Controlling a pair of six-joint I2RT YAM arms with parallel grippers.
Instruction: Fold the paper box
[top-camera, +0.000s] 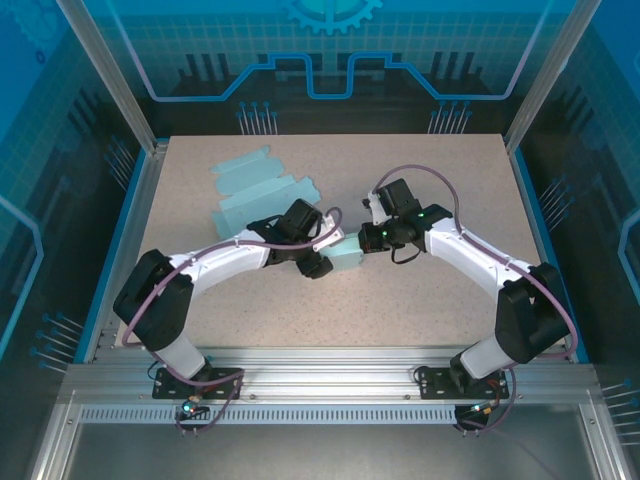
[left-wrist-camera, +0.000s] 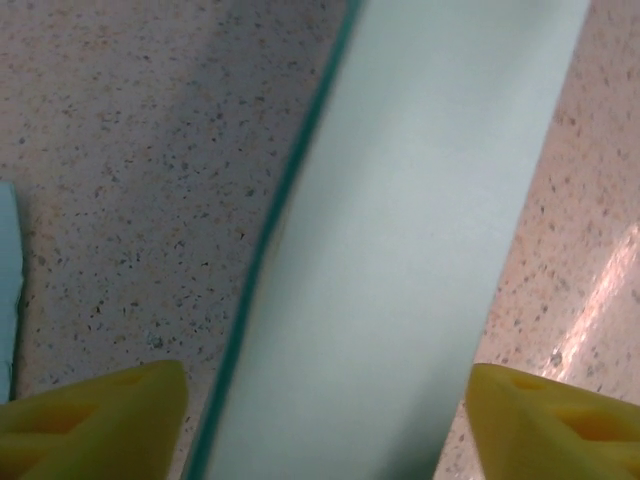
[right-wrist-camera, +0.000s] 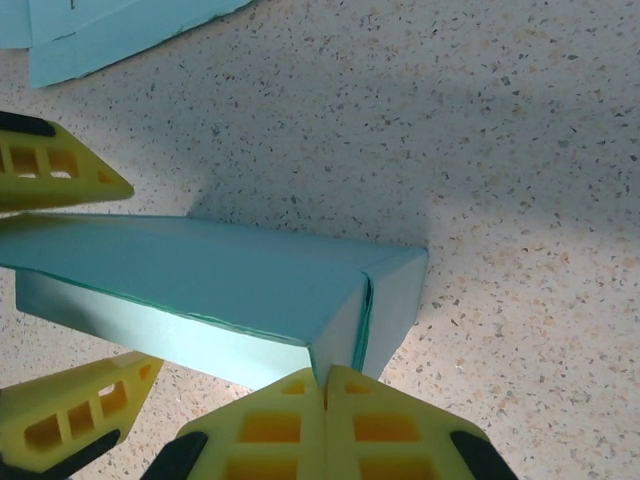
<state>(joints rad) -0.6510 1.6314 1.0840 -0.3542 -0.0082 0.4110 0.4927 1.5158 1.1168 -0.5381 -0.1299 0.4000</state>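
near the middle of the speckled beige tabletop, a pale teal folded paper box lies on its long side between the two arms. seen from the right wrist, it is a long closed sleeve with a darker green line along its folded edges, and its near end flap is turned in, with a thin seam showing at the corner.

the left gripper reaches in from the left and straddles the box with its jaws spread. in the left wrist view its yellow fingers stand one on each side of the box, with a sliver of table showing beside the left one. from the right wrist view, the lower finger stands clear of the box's side.

the right gripper comes in from the right, its yellow fingers clenched tip to tip and touching the lower corner of the end flap. whether any paper is pinched between them cannot be told.

flat pale teal paper cut-outs lie in a loose pile on the far left part of the table, well apart from the box.
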